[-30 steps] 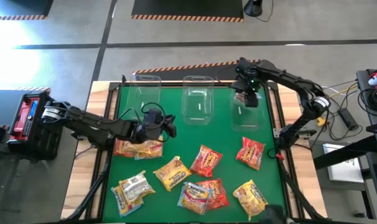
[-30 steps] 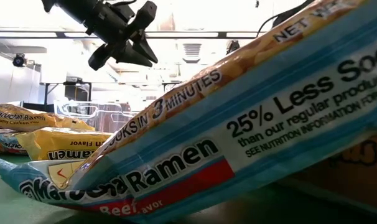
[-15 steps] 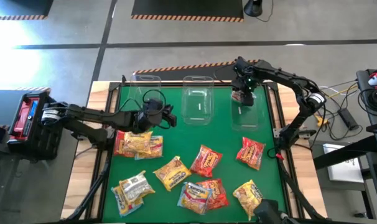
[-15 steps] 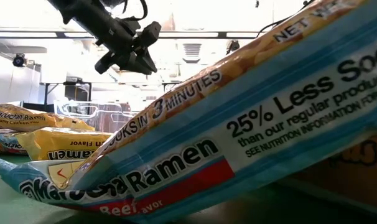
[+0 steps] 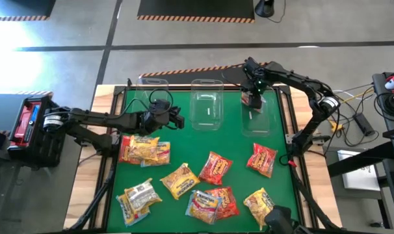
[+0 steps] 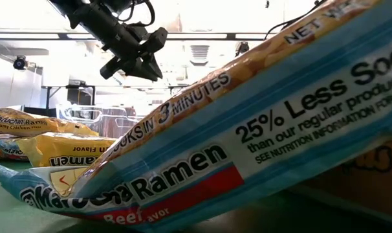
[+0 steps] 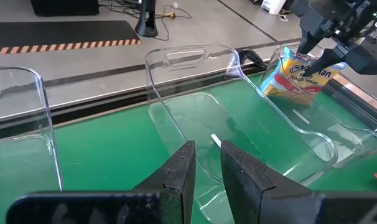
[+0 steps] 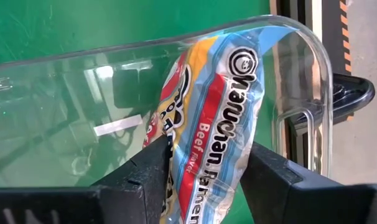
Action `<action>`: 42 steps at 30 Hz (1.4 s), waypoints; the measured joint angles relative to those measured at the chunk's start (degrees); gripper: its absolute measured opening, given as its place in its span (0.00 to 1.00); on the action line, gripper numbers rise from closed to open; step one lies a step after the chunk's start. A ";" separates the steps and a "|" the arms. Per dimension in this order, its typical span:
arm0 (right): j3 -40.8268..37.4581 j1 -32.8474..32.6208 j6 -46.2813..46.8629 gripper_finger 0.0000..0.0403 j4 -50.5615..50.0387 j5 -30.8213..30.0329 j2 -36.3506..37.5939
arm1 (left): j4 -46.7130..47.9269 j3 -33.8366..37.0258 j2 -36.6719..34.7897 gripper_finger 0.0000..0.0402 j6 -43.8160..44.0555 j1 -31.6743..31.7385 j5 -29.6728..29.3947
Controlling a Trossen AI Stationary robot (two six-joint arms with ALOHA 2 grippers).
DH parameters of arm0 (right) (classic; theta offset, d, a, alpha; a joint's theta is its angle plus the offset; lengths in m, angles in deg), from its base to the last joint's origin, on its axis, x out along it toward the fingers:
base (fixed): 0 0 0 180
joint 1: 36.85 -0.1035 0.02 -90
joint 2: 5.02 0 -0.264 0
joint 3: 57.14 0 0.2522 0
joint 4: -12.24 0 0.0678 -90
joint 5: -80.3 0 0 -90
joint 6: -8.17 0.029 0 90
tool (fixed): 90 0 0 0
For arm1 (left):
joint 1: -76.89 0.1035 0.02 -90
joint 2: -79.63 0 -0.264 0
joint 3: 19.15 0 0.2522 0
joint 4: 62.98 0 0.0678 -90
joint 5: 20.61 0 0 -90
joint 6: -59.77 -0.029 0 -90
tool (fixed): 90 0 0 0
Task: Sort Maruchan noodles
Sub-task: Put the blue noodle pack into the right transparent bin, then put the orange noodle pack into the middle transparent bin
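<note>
Several Maruchan packets lie flat on the green mat: yellow ones [image 5: 145,149] [image 5: 179,180], red ones [image 5: 214,168] [image 5: 262,159], a pale one [image 5: 138,197] and a small pile [image 5: 210,203]. Three clear bins stand at the far edge. My right gripper [image 5: 252,99] is shut on a pale blue-and-red beef packet [image 8: 207,143] over the right bin [image 5: 261,120]. My left gripper [image 5: 175,120] is empty, its fingers a little apart, raised above the mat between the left bin [image 5: 148,97] and the middle bin [image 5: 207,107]; it also shows in the low view [image 6: 134,65]. My right gripper pinches the beef packet between its two fingers [image 8: 151,168] across its width, near the upper end [image 7: 303,59]. The fingers come from above, pointing down. The packet hangs below them, inside the right bin's far end; whether its lower end [image 7: 282,90] touches the bin I cannot tell.
One blue beef packet [image 6: 248,142] lies right before the low camera and hides most of the table there. Yellow packets [image 6: 60,149] lie at that view's left. The middle bin [image 7: 195,112] holds only a white label.
My left gripper has gone from over the yellow packets toward the far edge, empty. My right gripper has gone slightly toward the far edge with the beef packet, which hangs over the right bin.
</note>
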 joint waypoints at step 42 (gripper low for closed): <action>13.56 -1.28 25.29 0.31 -5.36 -4.75 1.17 | -0.15 -0.02 -0.02 0.15 4.49 0.01 5.99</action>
